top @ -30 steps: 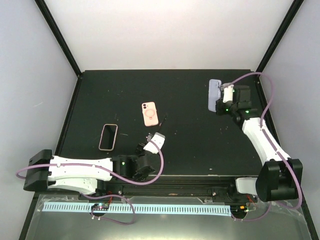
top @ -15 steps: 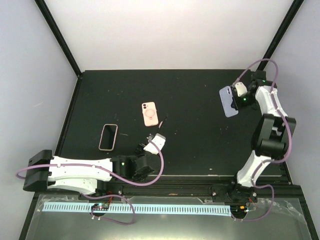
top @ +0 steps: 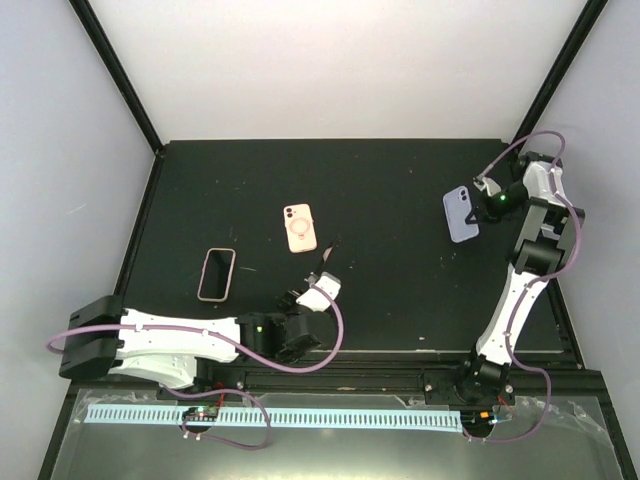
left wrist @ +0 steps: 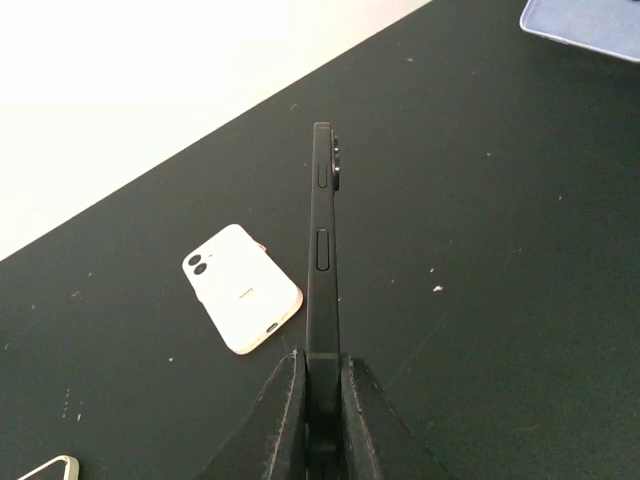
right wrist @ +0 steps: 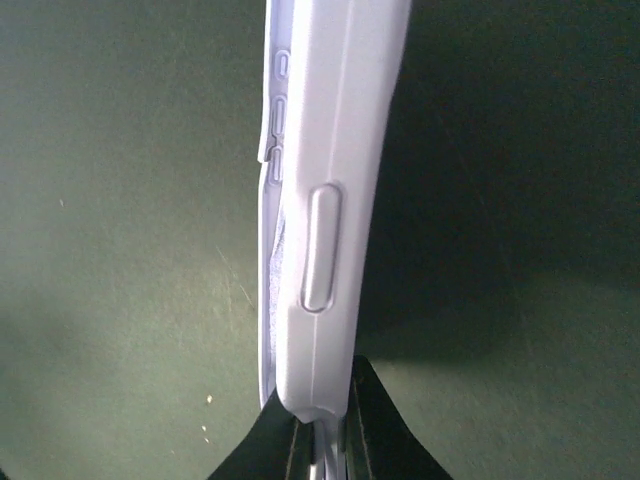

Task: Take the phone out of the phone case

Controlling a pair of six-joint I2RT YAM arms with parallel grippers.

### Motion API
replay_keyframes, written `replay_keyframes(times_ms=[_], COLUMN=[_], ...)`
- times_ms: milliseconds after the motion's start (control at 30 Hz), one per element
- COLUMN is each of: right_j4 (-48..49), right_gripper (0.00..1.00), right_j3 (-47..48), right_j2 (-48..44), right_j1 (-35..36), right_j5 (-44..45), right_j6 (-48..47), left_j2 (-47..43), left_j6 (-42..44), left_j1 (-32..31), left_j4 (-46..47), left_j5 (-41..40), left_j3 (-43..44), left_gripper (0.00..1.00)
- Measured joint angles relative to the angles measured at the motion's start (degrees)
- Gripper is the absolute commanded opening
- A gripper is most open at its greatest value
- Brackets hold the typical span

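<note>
My left gripper (left wrist: pixel 322 362) is shut on the lower end of a black phone (left wrist: pixel 323 230), held on edge above the table. From above, that phone (top: pixel 329 251) is a thin dark sliver ahead of the left gripper (top: pixel 325 270), near the table's front middle. My right gripper (right wrist: pixel 330 425) is shut on one edge of a lavender phone case (right wrist: pixel 325 170). In the top view the case (top: pixel 460 215) hangs off the right gripper (top: pixel 480 205) at the far right, well apart from the phone.
A pink cased phone (top: pixel 300 227) (left wrist: pixel 242 288) lies face down mid-table, just left of the black phone. A pink-rimmed phone (top: pixel 216 274) lies face up at the left. The table's right edge rail (top: pixel 560 280) runs close behind the right arm.
The right arm has folded back toward the right edge, carrying the lavender case right and slightly nearer. The left arm has shifted a little right with the black phone.
</note>
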Motion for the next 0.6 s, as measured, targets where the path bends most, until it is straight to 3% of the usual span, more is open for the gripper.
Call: replay_keyframes(times_ms=[233, 333, 433, 600], right_j4=[-1.5, 0.1, 2.7, 9.0], right_gripper=[0.33, 0.36, 0.47, 0.48], right_j3=[2.2, -0.7, -6.6, -19.2], right_j2=[4.8, 2.9, -2.4, -17.5], right_j1=[0.1, -0.2, -0.8, -1.6], right_j5=[-2.7, -2.1, 0.1, 3.5], right_j6=[2.3, 3.1, 3.5, 2.9], left_j2=[2.1, 2.8, 3.6, 7.7], left_j6=[0.1, 0.5, 1.8, 4.3], left_j1=[0.5, 1.3, 2.6, 6.9], left_j4=[-0.5, -1.3, -1.8, -3.3], left_j5=[-0.3, -0.2, 0.2, 2.9], left_j3=[0.6, 2.1, 4.0, 8.3], left_gripper=[0.02, 0.02, 0.02, 0.02])
